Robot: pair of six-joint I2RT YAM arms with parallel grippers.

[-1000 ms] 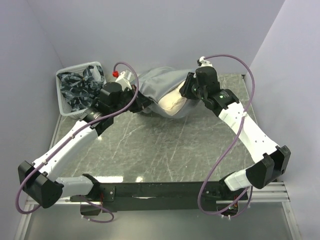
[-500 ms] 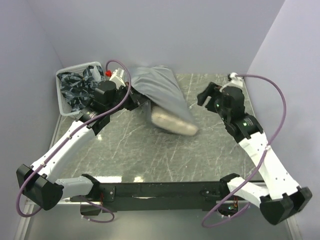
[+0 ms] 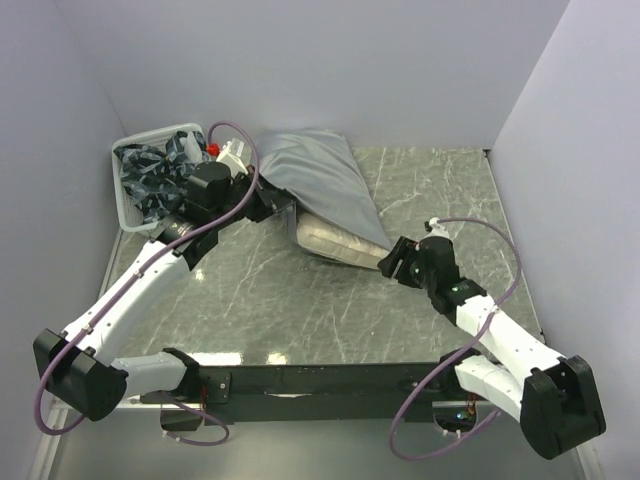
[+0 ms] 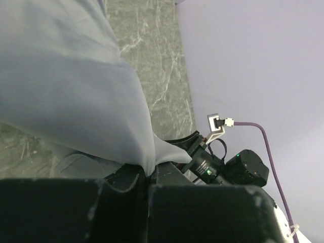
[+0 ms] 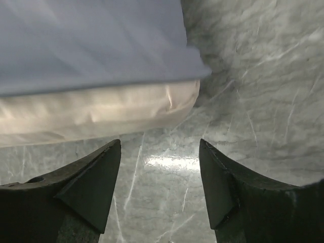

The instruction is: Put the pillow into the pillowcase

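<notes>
Left tool [image 4: 147, 174] is clenched on a fold of the grey pillowcase [image 3: 318, 178], which drapes wrinkled over the cream pillow [image 3: 330, 243] at the back of the desk [image 3: 300, 300]. One long pillow edge peeks out. Right tool [image 5: 159, 152] gapes released just before that edge, its arm low.
</notes>
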